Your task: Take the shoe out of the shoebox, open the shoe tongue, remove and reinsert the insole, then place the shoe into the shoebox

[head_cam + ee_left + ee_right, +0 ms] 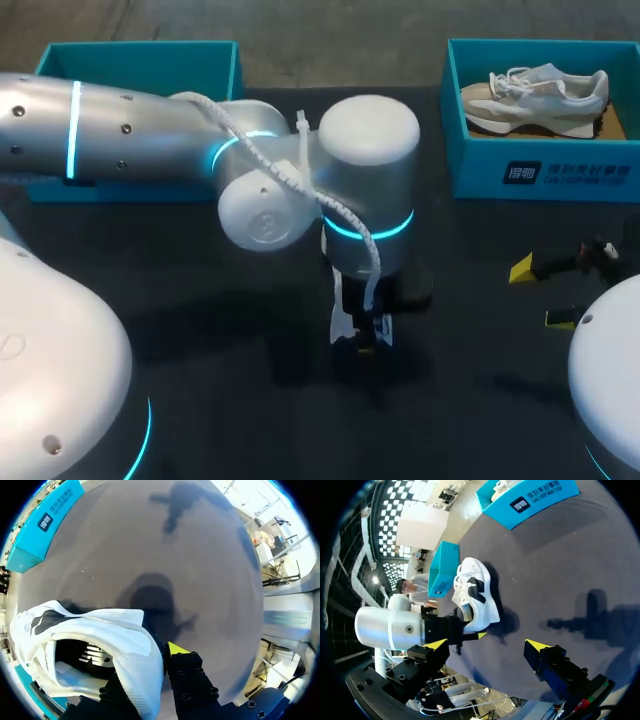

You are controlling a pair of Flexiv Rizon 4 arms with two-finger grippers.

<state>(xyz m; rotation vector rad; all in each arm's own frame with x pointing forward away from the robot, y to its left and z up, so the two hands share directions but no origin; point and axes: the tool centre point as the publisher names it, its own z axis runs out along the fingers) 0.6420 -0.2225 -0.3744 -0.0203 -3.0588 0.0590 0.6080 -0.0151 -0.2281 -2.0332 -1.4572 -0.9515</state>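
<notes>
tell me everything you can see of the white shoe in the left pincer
The white shoe is a low sneaker with black side markings, white laces and a dark insole showing inside. The upper looks like smooth synthetic. It is held upright just above the dark table, outside the boxes, toe pointing away from the left pincer, which clamps its heel collar: one yellow tip outside, the other hidden by the collar. Nothing else touches it.

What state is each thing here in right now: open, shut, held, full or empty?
white shoe: upright just above the table, heel held.
left gripper: shut on the white shoe's heel.
right gripper: open, empty.
right shoebox: open, beige shoe inside.
beige shoe: lying in the right shoebox.
left shoebox: open, inside partly hidden.
</notes>
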